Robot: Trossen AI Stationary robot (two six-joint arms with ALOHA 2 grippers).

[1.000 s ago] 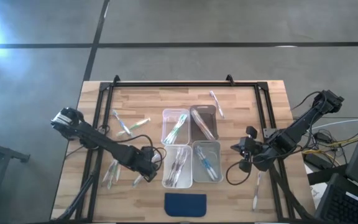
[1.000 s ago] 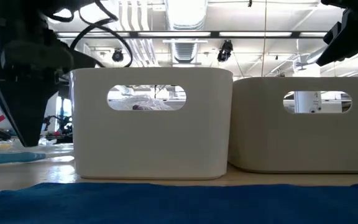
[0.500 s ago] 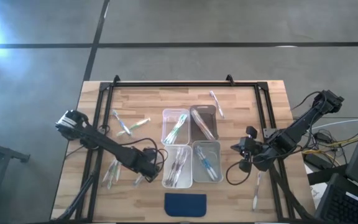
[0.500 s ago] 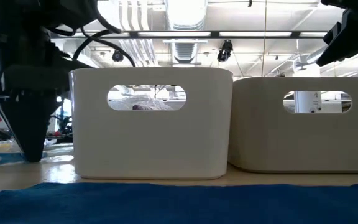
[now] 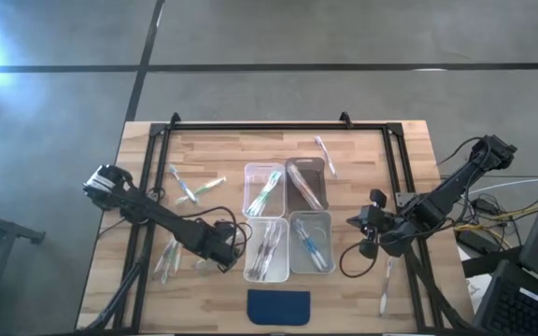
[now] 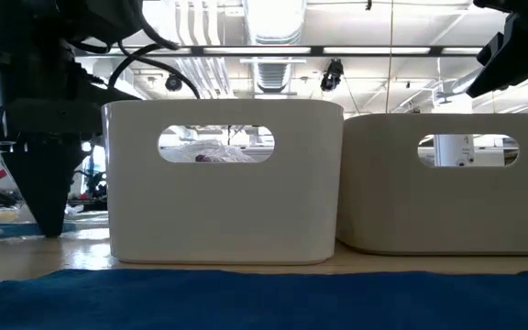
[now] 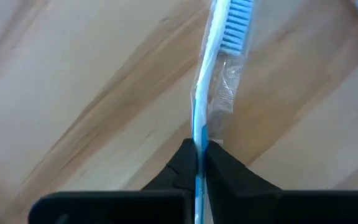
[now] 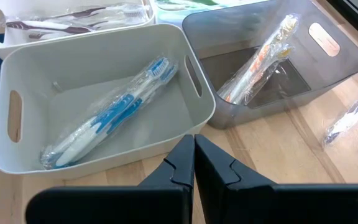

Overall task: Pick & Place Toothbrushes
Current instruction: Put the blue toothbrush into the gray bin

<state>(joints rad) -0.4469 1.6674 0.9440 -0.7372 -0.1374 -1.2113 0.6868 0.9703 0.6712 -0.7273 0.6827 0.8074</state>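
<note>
The left gripper (image 5: 220, 265) is down at the desk (image 5: 204, 145) just left of the front-left bin (image 5: 266, 250), and its fingers (image 7: 182, 163) are pinched shut on a blue toothbrush (image 7: 211, 68) in a clear wrapper; the handle runs between the fingertips and the blue bristle head lies ahead of them on the wood. In the low view the same gripper (image 6: 44, 206) tapers to a point at the desk surface beside that bin (image 6: 225, 183). The right gripper (image 5: 367, 229) hangs just right of the front-right bin (image 5: 310, 243), its fingers (image 8: 182, 163) closed together and holding nothing. That bin (image 8: 98, 112) has wrapped blue brushes (image 8: 107, 115) lying in it; the smoky bin (image 8: 272, 62) behind it holds an orange-accented wrapped brush (image 8: 260, 59). The back-left bin (image 5: 263, 189) holds green ones. More brushes lie loose on the desk: a few at the left (image 5: 194, 187), a few near the left arm (image 5: 166, 257), one behind the bins (image 5: 325, 156), and one at the right edge (image 5: 386, 285). A blue pad (image 5: 279, 306) sits at the front edge.
</note>
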